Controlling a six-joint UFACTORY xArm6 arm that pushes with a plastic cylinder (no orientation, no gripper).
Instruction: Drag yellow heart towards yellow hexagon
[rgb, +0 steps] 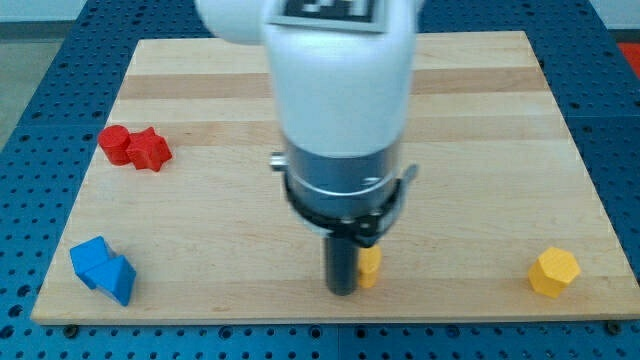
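Note:
The yellow heart (370, 267) lies near the view's bottom centre, mostly hidden behind my rod. My tip (343, 291) rests on the board just left of the heart, touching or nearly touching it. The yellow hexagon (553, 272) sits at the view's bottom right, far to the right of the heart and at about the same height in the view.
A red cylinder (115, 144) and a red star-like block (150, 150) sit together at the view's left. Two blue blocks (103, 269) sit at the bottom left. The wooden board (500, 120) lies on a blue perforated table. My white arm body covers the board's centre.

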